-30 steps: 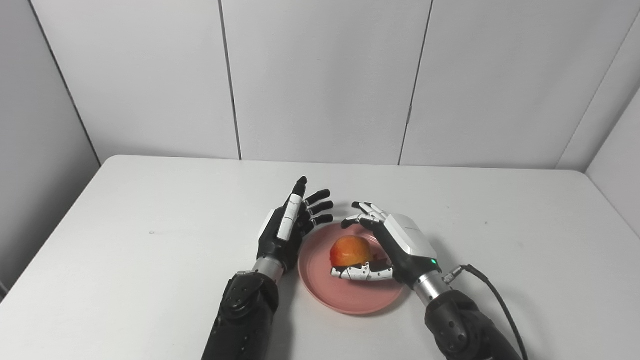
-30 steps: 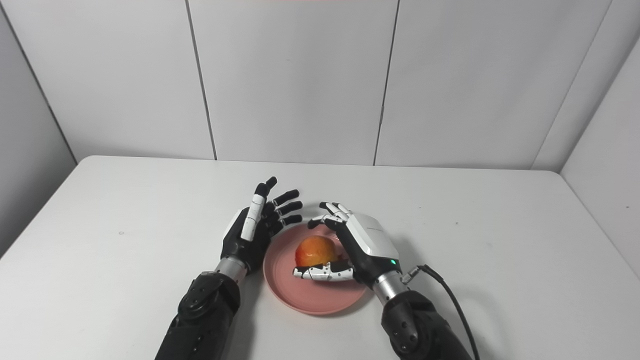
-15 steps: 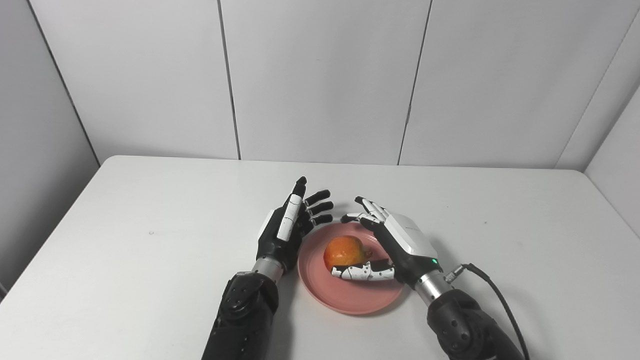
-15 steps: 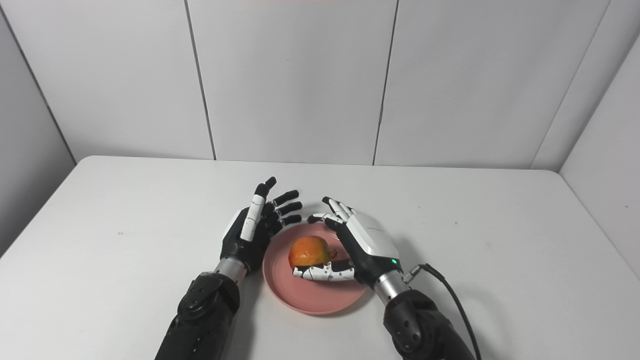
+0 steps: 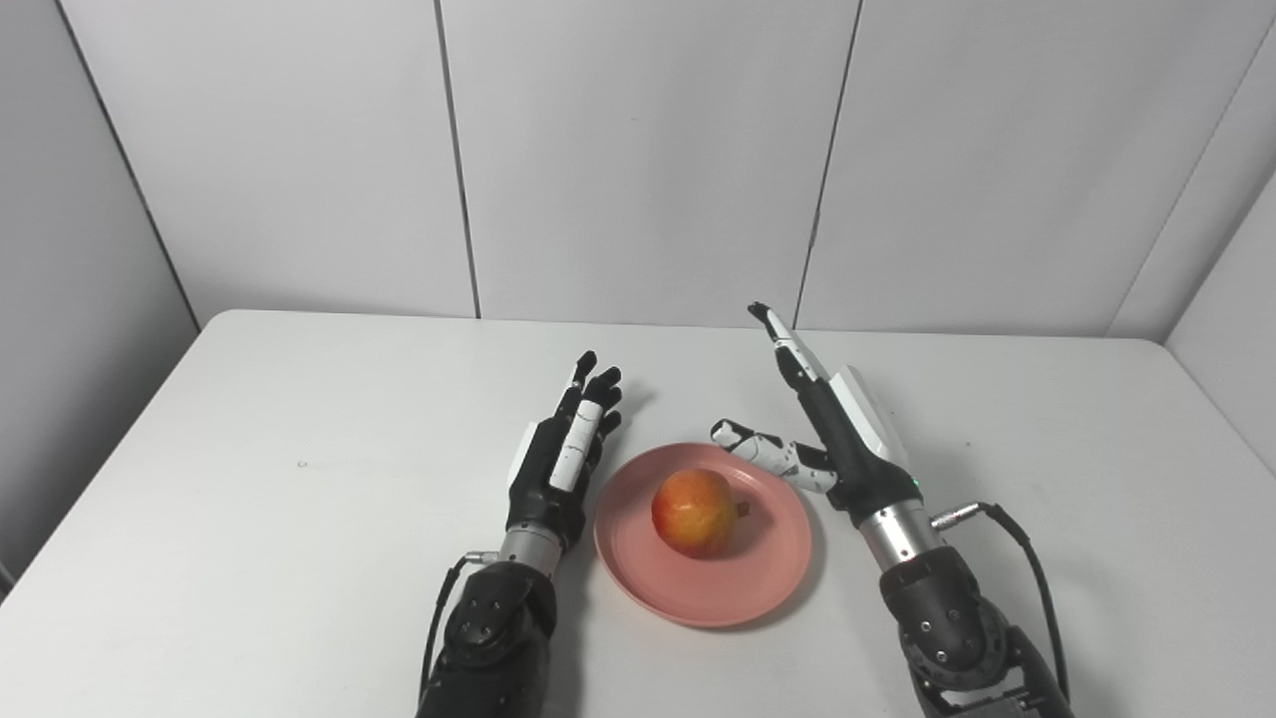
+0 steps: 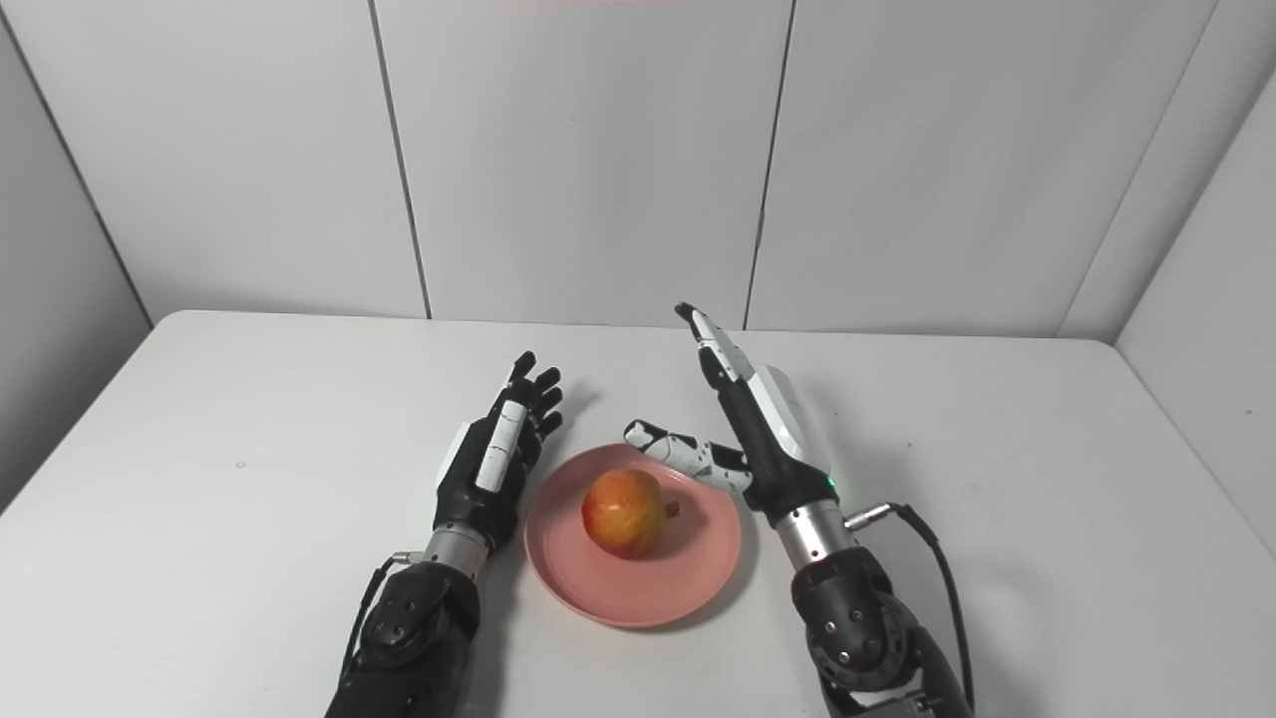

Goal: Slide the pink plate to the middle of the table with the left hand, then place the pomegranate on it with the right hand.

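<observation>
Your pomegranate [image 5: 695,512] sits on the pink plate [image 5: 768,578], a little left of the plate's centre, with its small dark crown pointing right. Nothing touches it. The plate lies flat on the white desk [image 5: 249,519], in the near middle of the desk between your two arms.

No brand, label or writing can be read anywhere: the plate and the fruit are plain, and the white shells on the backs of both hands show no legible marking. You can make out a small green light near the wrist of the right hand, but nothing printed beside it.

The underside of the pomegranate and the part of the plate beneath it are hidden. Both forearms are cut off by the bottom edge, and the palm of the left hand [image 5: 563,457] faces away, so you cannot see it.

Your left hand rests just left of the plate, beside the rim; you cannot tell whether it touches. It stands on edge with its fingers [image 5: 598,384] straight, held close together and pointing away from you, gripping nothing.

Your right hand [image 5: 847,439] is raised just beyond the plate's right rim, clear of the fruit. Its fingers [image 5: 788,344] are stretched straight up and away, side by side, while the thumb [image 5: 763,449] sticks out leftward over the plate's far edge. It holds nothing. A black cable [image 5: 1027,568] loops from the wrist toward the bottom right.
</observation>
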Tool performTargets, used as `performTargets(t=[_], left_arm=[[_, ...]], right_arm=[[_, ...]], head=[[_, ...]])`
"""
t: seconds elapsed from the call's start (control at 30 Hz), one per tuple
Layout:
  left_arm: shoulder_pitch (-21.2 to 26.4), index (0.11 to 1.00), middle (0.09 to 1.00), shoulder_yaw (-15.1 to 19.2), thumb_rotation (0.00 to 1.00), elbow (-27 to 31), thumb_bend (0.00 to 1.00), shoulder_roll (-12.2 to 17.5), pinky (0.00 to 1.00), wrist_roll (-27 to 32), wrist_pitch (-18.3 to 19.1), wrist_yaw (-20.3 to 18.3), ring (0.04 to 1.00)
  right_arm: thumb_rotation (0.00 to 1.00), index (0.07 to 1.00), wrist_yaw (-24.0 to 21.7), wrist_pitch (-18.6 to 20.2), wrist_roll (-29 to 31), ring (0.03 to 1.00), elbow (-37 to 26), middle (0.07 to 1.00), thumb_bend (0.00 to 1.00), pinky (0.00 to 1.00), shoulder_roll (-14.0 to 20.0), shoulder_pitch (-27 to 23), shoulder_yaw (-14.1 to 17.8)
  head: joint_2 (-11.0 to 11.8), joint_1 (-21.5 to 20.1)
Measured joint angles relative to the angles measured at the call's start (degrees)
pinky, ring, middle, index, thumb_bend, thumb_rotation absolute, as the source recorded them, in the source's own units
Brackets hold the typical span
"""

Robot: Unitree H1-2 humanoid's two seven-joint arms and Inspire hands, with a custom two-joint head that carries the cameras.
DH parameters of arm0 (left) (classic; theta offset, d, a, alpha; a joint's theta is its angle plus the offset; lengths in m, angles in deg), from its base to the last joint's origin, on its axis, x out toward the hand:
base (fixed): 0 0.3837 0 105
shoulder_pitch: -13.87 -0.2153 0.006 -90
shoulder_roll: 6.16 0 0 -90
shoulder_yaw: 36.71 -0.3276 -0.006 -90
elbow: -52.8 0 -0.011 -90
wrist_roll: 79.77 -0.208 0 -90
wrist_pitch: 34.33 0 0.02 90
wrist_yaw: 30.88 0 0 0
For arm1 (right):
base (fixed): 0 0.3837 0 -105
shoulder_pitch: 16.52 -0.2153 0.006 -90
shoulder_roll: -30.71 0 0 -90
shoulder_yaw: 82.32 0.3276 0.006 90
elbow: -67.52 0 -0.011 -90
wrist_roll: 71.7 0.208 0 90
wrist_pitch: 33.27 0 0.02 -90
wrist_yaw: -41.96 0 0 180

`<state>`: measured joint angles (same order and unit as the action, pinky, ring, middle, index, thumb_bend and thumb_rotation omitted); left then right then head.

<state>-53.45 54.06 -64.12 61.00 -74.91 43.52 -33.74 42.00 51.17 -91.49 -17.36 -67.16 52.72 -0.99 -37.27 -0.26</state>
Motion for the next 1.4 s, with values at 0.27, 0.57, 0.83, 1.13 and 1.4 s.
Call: performTargets(t=[0.27,0.57,0.83,1.13,1.4], left_arm=[[-0.33,1.000,1.000,-0.98,0.91,0.18,0.81,0.71,1.00,-10.61,-6.70,8.64,1.000],[-1.55,1.000,1.000,-0.59,0.90,2.56,0.77,0.70,1.00,-12.75,-1.95,11.90,1.000],[-2.94,1.000,1.000,-1.01,0.92,5.19,0.79,1.06,1.00,-12.94,3.40,12.02,1.000],[-3.04,1.000,1.000,-0.74,0.91,6.29,0.82,1.43,1.00,-9.89,9.53,10.75,1.000],[-3.04,1.000,1.000,-1.31,0.89,6.79,0.82,1.84,1.00,-8.77,10.64,10.46,1.000]], right_arm=[[1.00,0.963,0.80,0.03,14.49,0.977,4.31,0.953,0.89,1.00,-4.23,0.08,8.74],[1.00,0.949,1.11,1.37,23.87,0.961,8.18,0.968,0.84,1.00,-7.61,0.34,14.02],[0.96,0.932,2.10,1.82,24.18,0.942,10.68,0.946,0.87,1.00,-7.95,1.25,13.99],[1.00,0.946,3.14,1.95,19.38,0.959,12.50,0.956,0.84,1.00,-7.69,2.12,11.78],[1.00,0.950,4.96,2.47,15.45,0.951,12.50,0.963,0.78,0.98,-7.34,2.30,11.00]], head=[[0.18,-0.09],[-0.18,-0.18],[-0.35,-0.70],[-0.70,-0.79],[-0.70,-0.79]])
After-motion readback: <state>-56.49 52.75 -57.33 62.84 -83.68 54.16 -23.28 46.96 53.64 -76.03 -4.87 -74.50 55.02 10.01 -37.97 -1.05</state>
